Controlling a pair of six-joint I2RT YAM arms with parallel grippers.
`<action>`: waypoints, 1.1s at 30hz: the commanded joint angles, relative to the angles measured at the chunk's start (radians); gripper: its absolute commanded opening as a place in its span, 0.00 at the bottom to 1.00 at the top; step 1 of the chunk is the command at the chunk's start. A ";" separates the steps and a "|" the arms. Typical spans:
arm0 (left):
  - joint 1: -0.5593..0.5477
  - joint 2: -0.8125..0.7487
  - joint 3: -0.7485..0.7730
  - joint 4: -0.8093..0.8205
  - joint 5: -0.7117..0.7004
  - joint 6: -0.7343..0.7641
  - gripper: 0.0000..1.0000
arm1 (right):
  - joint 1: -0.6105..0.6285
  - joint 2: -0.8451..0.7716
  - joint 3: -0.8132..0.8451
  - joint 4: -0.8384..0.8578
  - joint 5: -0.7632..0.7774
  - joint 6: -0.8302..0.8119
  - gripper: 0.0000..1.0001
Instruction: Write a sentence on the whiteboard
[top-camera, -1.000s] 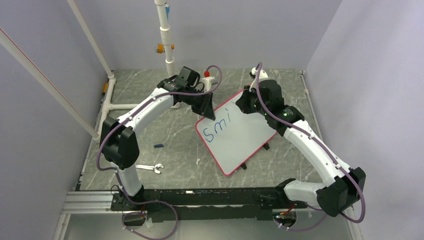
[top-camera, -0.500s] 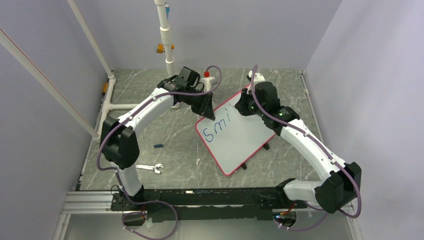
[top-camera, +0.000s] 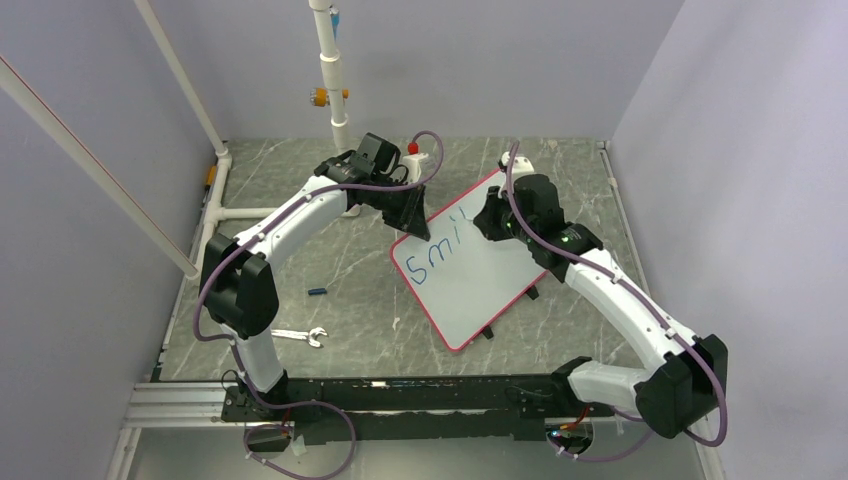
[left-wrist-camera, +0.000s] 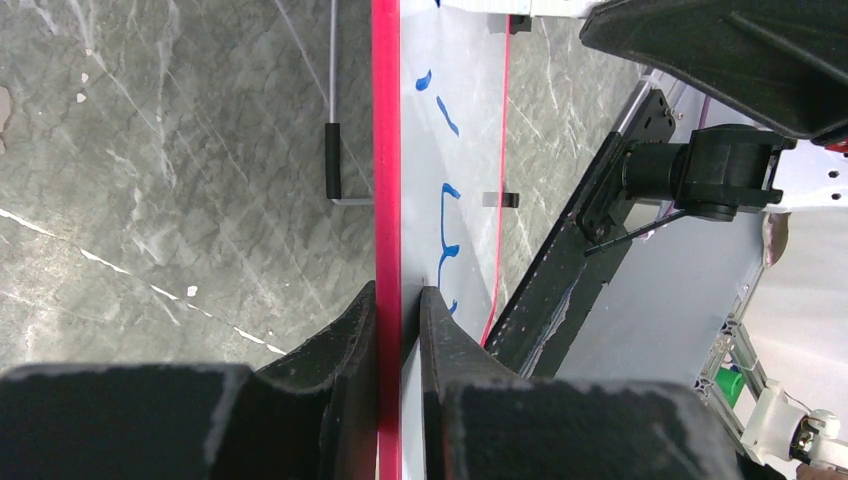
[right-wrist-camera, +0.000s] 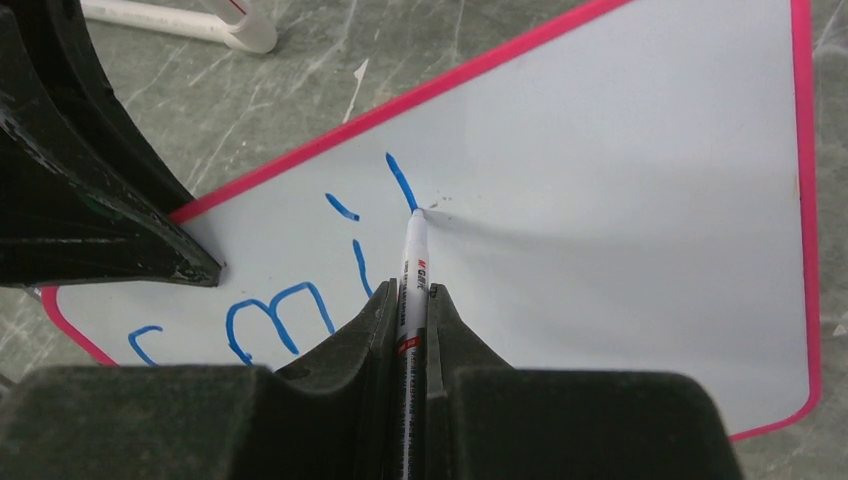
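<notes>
1. Pressed together on the thin red rim of the whiteboard (top-camera: 470, 280): the left gripper (left-wrist-camera: 398, 295), with the rim caught between its two fingers at the board's far-left edge.
2. Set askew in the middle of the table (top-camera: 350, 270), between the two arms, one rounded corner pointing toward the arm bases; small black feet showing along the near-right edge.
3. Clamped on a white marker (right-wrist-camera: 412, 250): the right gripper (right-wrist-camera: 408, 292), reaching over the far part of the board. Marker held lengthwise between the fingers, tip out ahead and touching the white face.
4. Written in thin, uneven blue: the sentence (top-camera: 437, 254), reading "Smi" plus one slanted stroke. Placed near the far-left edge, just beside the left gripper and to the left of the right gripper.
5. Seen from the right wrist, marker tip resting at the lower end of that slanted stroke, just right of the dotted "i".
6. Elsewhere on the table, well apart from the board: a wrench (top-camera: 299, 336) near the left arm's base and a small blue object (top-camera: 317, 292) between it and the board. Farther back on the left, a white pipe frame (top-camera: 330, 70) with an orange fitting.
</notes>
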 joint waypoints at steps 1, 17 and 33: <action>-0.002 -0.052 0.033 0.069 -0.035 0.038 0.00 | -0.003 -0.030 -0.046 -0.004 -0.018 0.019 0.00; -0.002 -0.052 0.033 0.069 -0.036 0.039 0.00 | -0.003 -0.090 -0.133 -0.019 0.020 0.026 0.00; -0.002 -0.054 0.031 0.069 -0.035 0.038 0.00 | -0.006 -0.053 -0.027 -0.024 0.079 -0.007 0.00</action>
